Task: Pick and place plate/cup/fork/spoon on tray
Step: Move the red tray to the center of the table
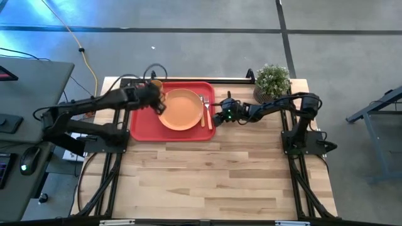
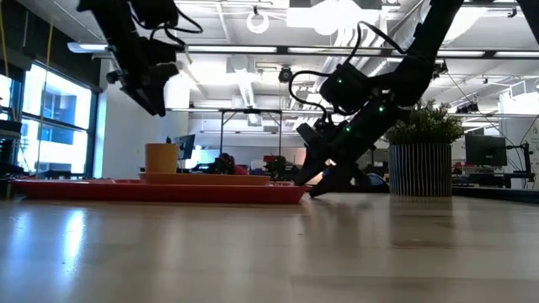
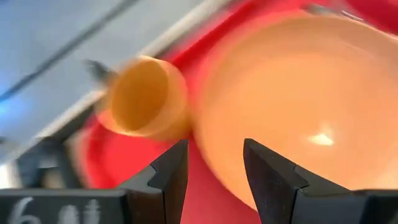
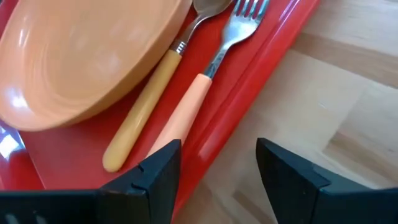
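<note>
The red tray (image 1: 141,122) lies at the table's far left. On it sit the orange plate (image 1: 182,110), the cup (image 1: 156,84) upright at its far edge, and the spoon (image 4: 146,109) and fork (image 4: 186,112), side by side between the plate and the tray's right rim (image 4: 249,87). My left gripper (image 3: 214,168) is open and empty, above the tray between the cup (image 3: 143,96) and the plate (image 3: 298,99). My right gripper (image 4: 217,168) is open and empty, low at the tray's right rim, near the fork handle's end.
A potted plant (image 1: 272,81) stands at the table's far right, behind my right arm. Bare wooden table (image 1: 213,176) stretches from the tray to the near edge. A desk with a mouse and other gear (image 1: 25,125) stands left of the table.
</note>
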You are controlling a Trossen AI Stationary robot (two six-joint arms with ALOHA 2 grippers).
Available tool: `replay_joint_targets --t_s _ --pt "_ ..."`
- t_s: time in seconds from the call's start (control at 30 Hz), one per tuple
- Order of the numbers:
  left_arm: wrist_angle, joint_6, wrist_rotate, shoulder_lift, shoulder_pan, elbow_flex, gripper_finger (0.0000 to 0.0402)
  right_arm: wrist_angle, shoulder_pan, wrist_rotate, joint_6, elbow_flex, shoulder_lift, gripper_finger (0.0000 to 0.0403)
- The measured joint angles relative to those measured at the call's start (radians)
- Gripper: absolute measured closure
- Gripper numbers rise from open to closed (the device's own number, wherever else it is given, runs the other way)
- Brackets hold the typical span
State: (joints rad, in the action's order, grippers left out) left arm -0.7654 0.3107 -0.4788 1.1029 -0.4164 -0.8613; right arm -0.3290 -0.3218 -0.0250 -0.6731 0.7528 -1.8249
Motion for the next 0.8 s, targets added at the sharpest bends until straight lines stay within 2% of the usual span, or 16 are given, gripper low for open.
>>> replay_joint_targets --t_s 0.1,0.17,0.27,0.4,0.57,0.7,0.8 --pt "0.0 0.014 0.094 -0.032 0.081 0.056 0.0257 0.031 0.006 -0.031 0.046 0.0 0.014 0.0203" --pt "0.013 0.052 0.119 -0.042 0.132 0.101 0.0257 0.062 0.02 -0.079 0.102 0.0 0.03 0.0203" --pt "0.02 0.103 0.111 -0.04 0.202 0.171 0.0261 0.098 0.063 -0.096 0.215 -0.002 0.066 0.0204" --pt "0.075 0.181 0.054 -0.025 0.29 0.269 0.0286 0.133 0.137 -0.12 0.239 -0.002 0.146 0.0213" --pt "0.199 0.238 0.071 -0.012 0.335 0.348 0.0329 0.207 0.214 -0.196 0.263 -0.001 0.238 0.0236" --pt "0.249 0.259 0.114 -0.011 0.35 0.379 0.0357 0.173 0.244 -0.098 0.245 0.003 0.225 0.0272" --pt "0.249 0.262 0.136 -0.011 0.353 0.392 0.0377 0.173 0.252 -0.057 0.232 0.028 0.169 0.0321"
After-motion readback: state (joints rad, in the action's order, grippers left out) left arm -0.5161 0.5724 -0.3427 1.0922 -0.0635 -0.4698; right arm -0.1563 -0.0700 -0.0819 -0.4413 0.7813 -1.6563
